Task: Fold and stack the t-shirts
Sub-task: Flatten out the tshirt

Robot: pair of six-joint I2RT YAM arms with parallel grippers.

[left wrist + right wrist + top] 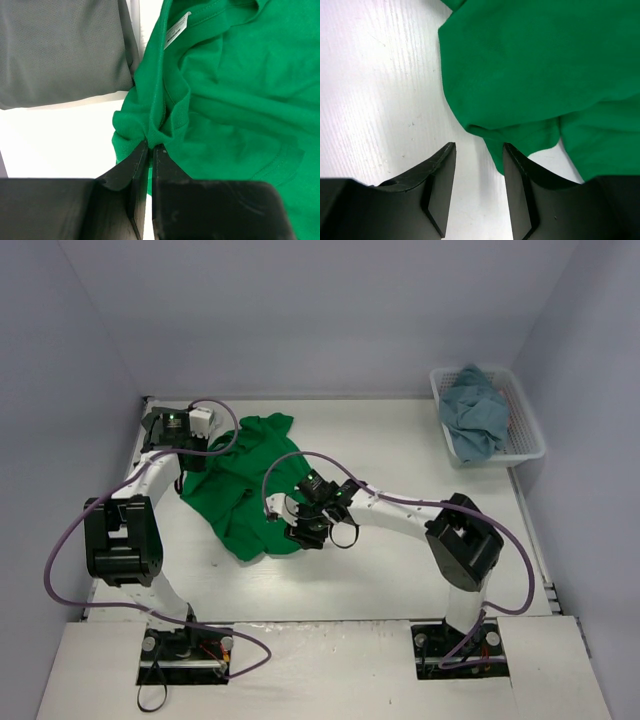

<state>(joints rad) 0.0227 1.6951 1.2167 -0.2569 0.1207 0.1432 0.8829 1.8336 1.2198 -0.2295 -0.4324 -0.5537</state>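
Your left gripper (150, 147) has only a thin bunched fold of the green t-shirt (225, 100) near the collar. A hard pull may slip it free or drag cloth over the grey shirt (60, 50) at upper left. On the right, the loose hem corner could snag a finger. The left jaws are pressed together on that fold. The right gripper (479, 150) stands apart, holding nothing, with the hem corner just at its tips. The t-shirt lies crumpled left of centre.
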